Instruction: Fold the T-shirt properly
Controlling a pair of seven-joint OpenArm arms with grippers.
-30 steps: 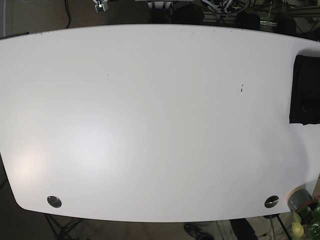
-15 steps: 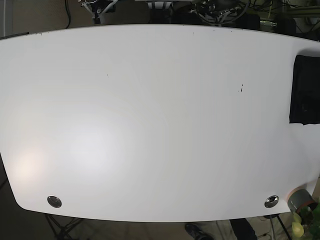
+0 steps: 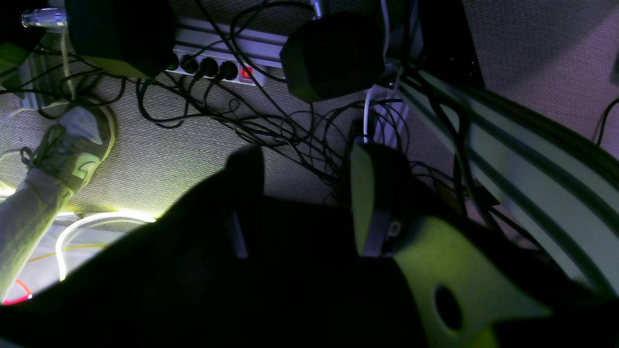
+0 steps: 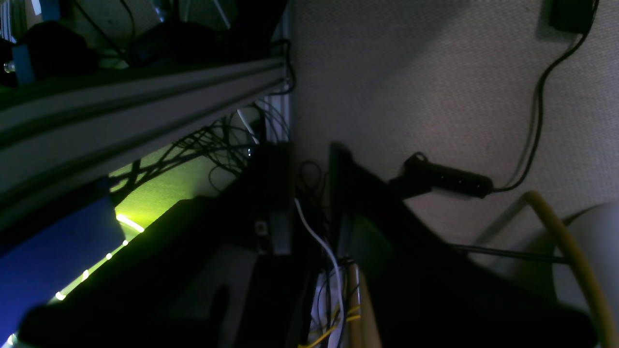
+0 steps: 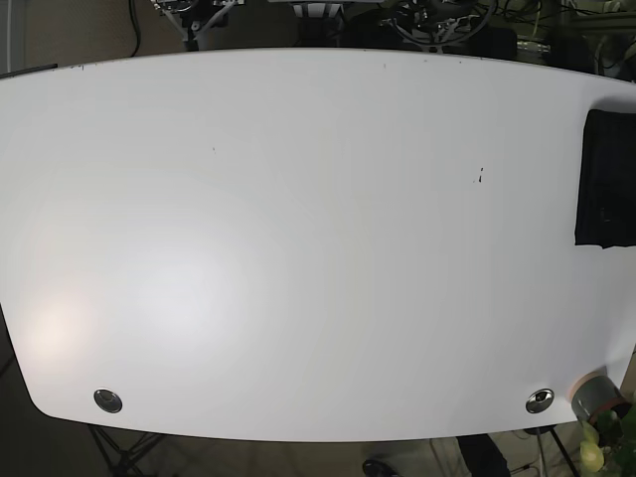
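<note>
A black T-shirt lies folded into a narrow rectangle at the far right edge of the white table, partly cut off by the frame. Both arms are pulled back beyond the table's far edge. Only bits of the right arm and left arm show in the base view. In the left wrist view my left gripper is open and empty above the floor. In the right wrist view my right gripper stands slightly open and empty, with cables showing through the gap.
Two metal grommets sit near the table's front edge. A grey roll and a plant are at the front right corner. Under the arms are tangled cables, a power strip, an aluminium rail and a person's shoe.
More of both arms shows at the table's far edge than one second ago. The shirt has not moved.
</note>
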